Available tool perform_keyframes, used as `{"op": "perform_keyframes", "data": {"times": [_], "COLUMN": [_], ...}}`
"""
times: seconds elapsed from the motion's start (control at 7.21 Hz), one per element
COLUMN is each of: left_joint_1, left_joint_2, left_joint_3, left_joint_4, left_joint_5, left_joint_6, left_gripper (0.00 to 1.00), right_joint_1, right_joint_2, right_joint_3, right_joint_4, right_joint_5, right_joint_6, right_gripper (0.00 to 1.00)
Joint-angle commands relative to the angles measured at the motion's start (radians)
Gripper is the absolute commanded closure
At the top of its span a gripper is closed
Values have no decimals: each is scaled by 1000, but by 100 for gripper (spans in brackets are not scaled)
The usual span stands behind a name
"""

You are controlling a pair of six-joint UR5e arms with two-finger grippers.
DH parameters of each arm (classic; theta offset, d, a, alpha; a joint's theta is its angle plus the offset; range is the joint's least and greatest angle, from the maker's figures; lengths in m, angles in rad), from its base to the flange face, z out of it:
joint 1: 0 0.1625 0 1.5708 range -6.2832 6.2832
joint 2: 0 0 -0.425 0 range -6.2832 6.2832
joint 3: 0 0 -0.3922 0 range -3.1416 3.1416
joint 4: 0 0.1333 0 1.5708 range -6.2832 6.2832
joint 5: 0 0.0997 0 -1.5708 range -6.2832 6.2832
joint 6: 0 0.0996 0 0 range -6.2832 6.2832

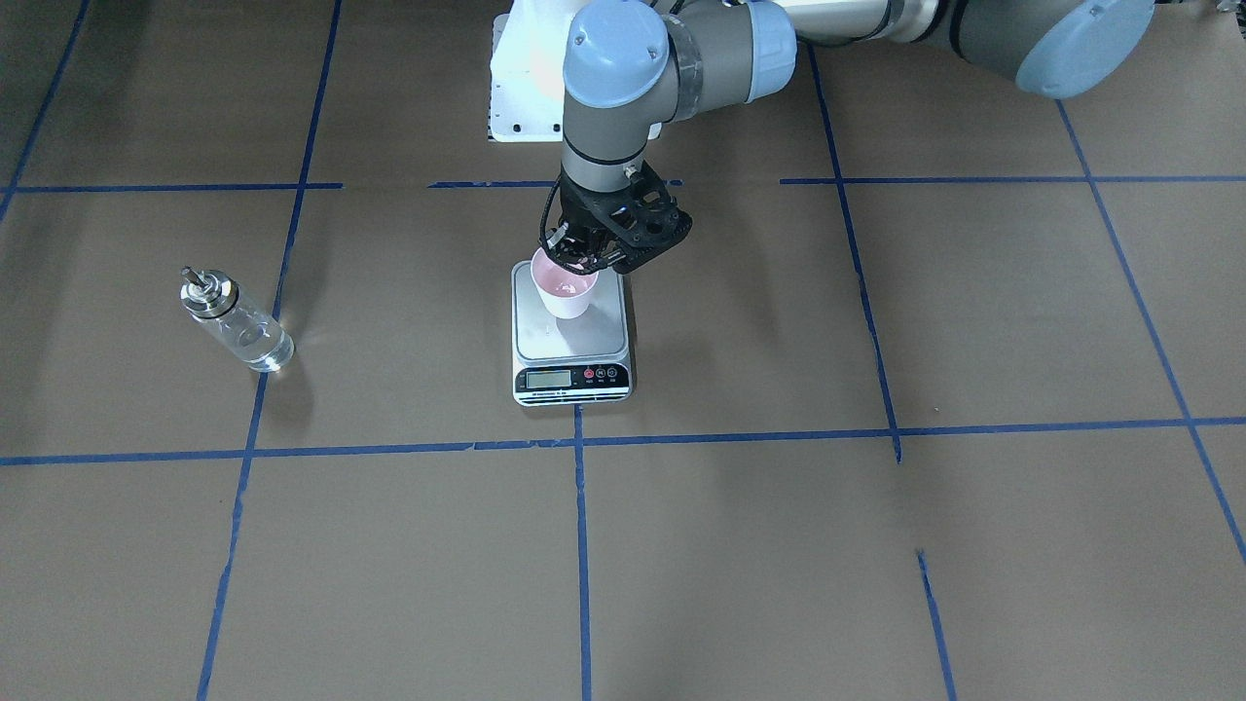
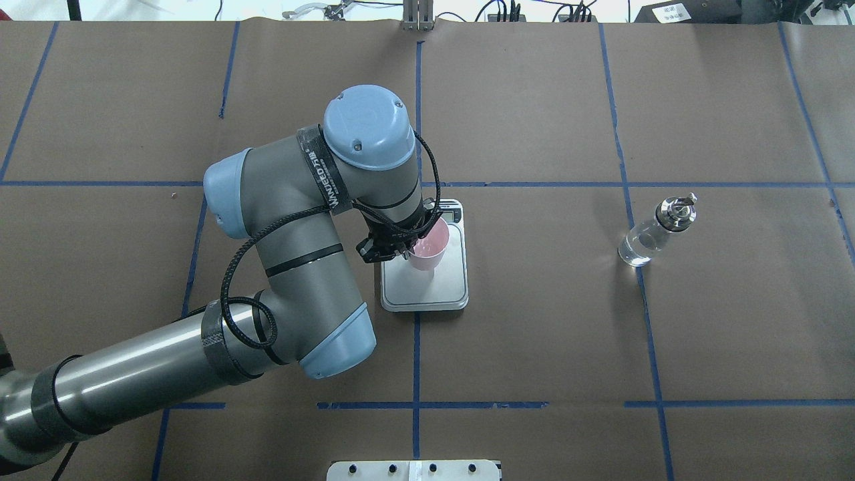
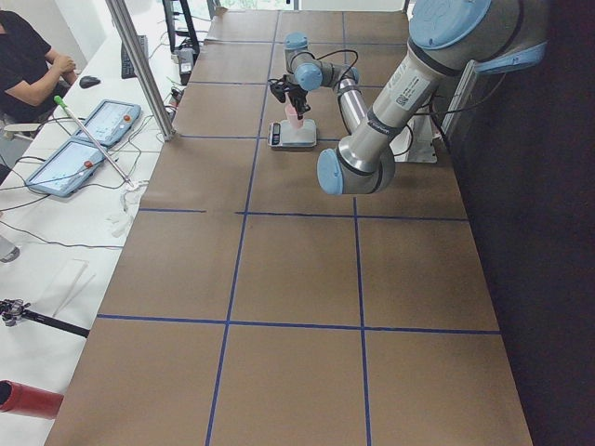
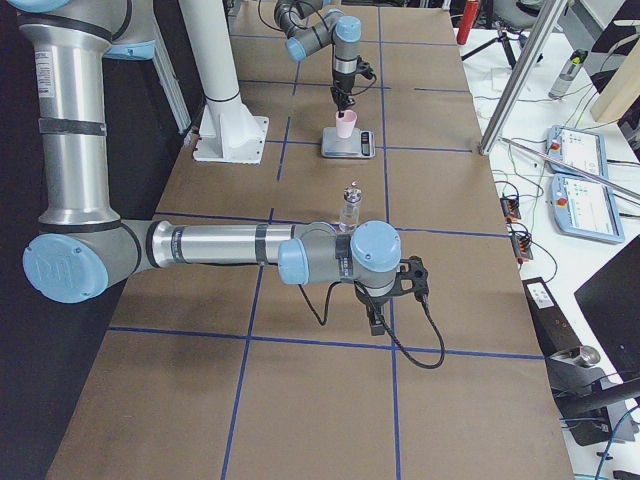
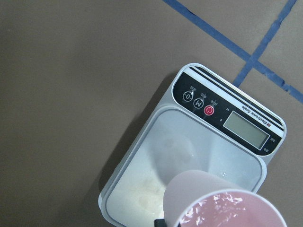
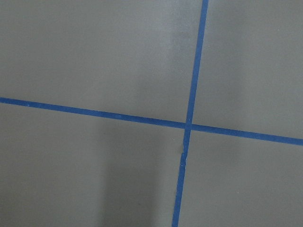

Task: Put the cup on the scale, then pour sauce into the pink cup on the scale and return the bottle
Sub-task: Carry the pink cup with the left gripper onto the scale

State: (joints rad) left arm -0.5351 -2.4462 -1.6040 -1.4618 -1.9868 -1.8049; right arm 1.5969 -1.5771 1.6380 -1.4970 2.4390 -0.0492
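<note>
The pink cup [image 1: 565,284] stands upright over the middle of the scale [image 1: 584,339], mouth open to the ceiling. Whether its base rests on the silver platform or hangs just above it cannot be told. The left gripper [image 1: 574,260] meets the cup from above at its robot-side rim, fingers set narrow and pinching the rim wall there. The rest of the cup lies below the fingertips and on their far side, toward the scale's display strip. In the left wrist view the cup's pink mouth fills the bottom right corner, with the strip's red and dark buttons beyond it. The LCD shows no legible figures.

The bottle [image 1: 237,321] stands upright on the table [image 1: 876,545], well apart from the scale and off to the robot's right, spout up and untouched. The sauce [image 1: 258,343] inside is too clear to gauge.

The right gripper [image 4: 375,320] hangs high over the brown paper, apart from the bottle. Its wrist camera sees only paper and crossing blue tape [image 6: 189,125], and its fingers are wide open. A person [image 3: 28,56] sits at a white side bench beyond the table's edge.
</note>
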Motion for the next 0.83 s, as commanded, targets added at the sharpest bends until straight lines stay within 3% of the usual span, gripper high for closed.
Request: {"op": "perform_keyframes", "data": {"times": [0.0,0.42,0.56,0.69], "left_joint_1": [4,3,3,3], "left_joint_2": [3,3,6,7], "left_joint_3": [24,38,36,35], "left_joint_4": [-35,-48,-48,-48], "left_joint_5": [0,0,0,0], "left_joint_6": [-2,-2,4,7], "left_gripper": [100,100,50,41], "right_joint_1": [0,0,0,0], "right_joint_2": [2,3,5,5], "right_joint_3": [6,6,9,14], "right_joint_4": [0,0,0,-2], "right_joint_5": [0,0,0,0], "right_joint_6": [0,0,0,0], "right_gripper": [0,0,0,0]}}
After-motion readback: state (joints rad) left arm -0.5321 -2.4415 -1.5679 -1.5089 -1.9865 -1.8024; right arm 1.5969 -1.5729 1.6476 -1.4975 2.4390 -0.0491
